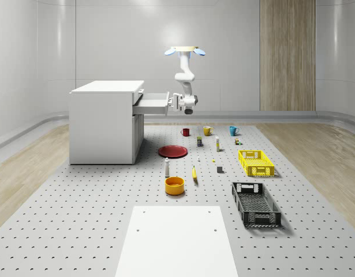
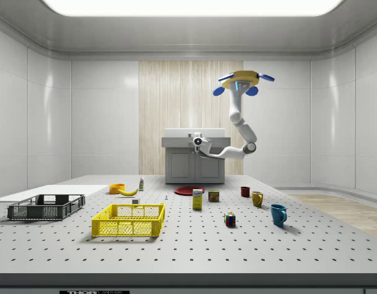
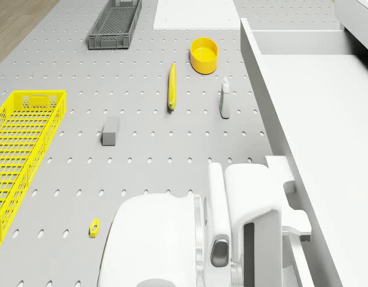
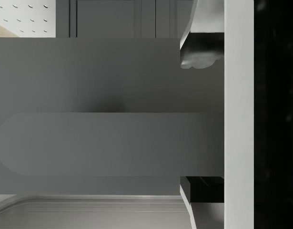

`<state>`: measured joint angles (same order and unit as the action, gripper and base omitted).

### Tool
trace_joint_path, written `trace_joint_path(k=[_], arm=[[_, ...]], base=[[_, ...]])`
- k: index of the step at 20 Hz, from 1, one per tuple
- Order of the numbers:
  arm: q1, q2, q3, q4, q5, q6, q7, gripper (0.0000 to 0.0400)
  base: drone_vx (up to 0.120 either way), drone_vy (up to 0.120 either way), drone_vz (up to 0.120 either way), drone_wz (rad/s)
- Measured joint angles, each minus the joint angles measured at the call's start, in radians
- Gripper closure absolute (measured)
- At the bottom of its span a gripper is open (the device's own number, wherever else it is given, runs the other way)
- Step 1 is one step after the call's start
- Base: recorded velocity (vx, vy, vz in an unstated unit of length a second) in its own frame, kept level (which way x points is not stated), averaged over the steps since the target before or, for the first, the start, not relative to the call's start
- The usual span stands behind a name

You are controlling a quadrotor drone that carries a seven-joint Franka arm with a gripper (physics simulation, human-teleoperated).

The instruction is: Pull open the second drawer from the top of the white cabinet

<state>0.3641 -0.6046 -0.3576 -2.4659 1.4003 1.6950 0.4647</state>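
Drone (image 1: 185,51) hovers upper centre, just right of the white cabinet (image 1: 105,121). Gripper (image 1: 178,103) sits at the front of the pulled-out drawer (image 1: 151,103), fingers (image 4: 202,47) straddling its handle. Drawer runs horizontally leftward from the gripper; pulling goes rightward.

Four cameras on one simulated room

The whole-scene view looks down from afar across the tabletop (image 1: 79,231) toward the white cabinet (image 1: 102,124); the side view sits low and distant, facing the cabinet's front, sharing both crates. The drone view looks steeply down beside the drawer (image 3: 327,119); the wrist view is pressed close to its front.
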Motion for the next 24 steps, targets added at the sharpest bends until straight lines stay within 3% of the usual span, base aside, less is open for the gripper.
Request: trace_joint_path(k=[8,9,11,13,20,24], arm=[[0.016,-0.004,-0.013,0.0,-0.006,0.008,0.002,0.01],[0.011,-0.001,-0.017,-0.002,-0.004,-0.002,0.003,0.012],[0.009,-0.008,-0.013,0.008,-0.01,-0.003,0.064,0.0113],[0.021,-0.035,-0.015,0.025,-0.048,0.012,0.161,0.0026],[0.054,-0.022,-0.039,0.006,-0.03,0.03,0.051,0.0087],[0.062,-0.019,-0.045,0.002,-0.027,0.034,0.029,0.0095]], base=[[0.0,0.09,0.0,0.0],[0.0,0.0,0.0,0.0],[0.0,0.0,0.0,0.0],[0.0,0.02,0.0,0.0],[0.0,0.12,0.0,0.0],[0.0,0.0,0.0,0.0]])
